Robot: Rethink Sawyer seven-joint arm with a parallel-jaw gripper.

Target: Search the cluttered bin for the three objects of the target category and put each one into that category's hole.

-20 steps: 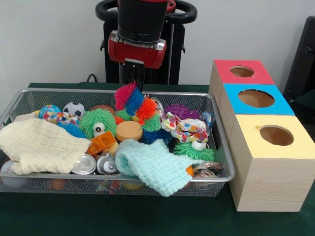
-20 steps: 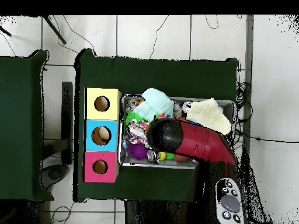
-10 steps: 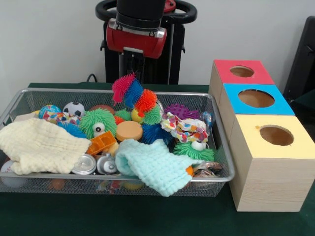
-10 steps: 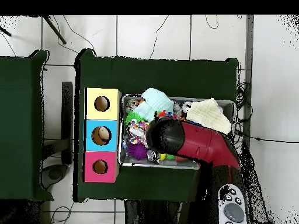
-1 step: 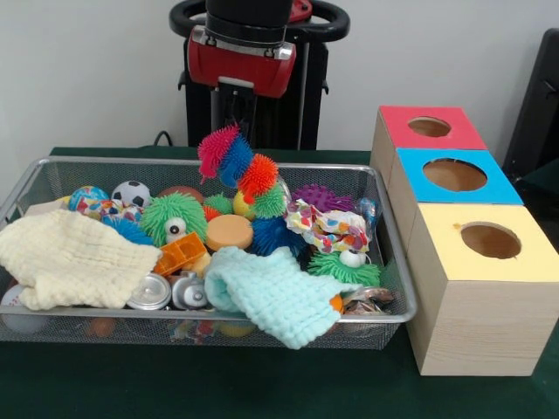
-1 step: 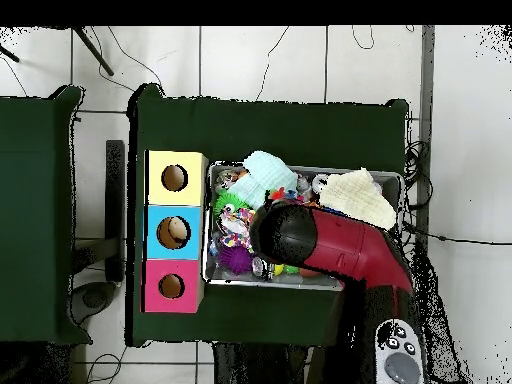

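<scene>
Dangling from the closed gripper [image 5: 234, 129] above the far edge of the basket [image 5: 395, 288], the spiky caterpillar toy [image 5: 240, 171] is pinched only at its pink end, so a swing toward the boxes [image 5: 454, 218] could shake it loose.

Robot lab — green-clothed table [image 6: 300, 125], tiled floor [image 6: 260, 60] with loose cables [image 6: 440, 240].

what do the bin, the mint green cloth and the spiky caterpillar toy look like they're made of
The bin looks like silver metal wire mesh: you see through its fine grid walls. The mint green cloth seems a soft waffle-knit fabric, with a bumpy weave and limp folds. The spiky caterpillar toy, hanging under the gripper, is probably soft rubber, matte, covered in thin bristles.
</scene>
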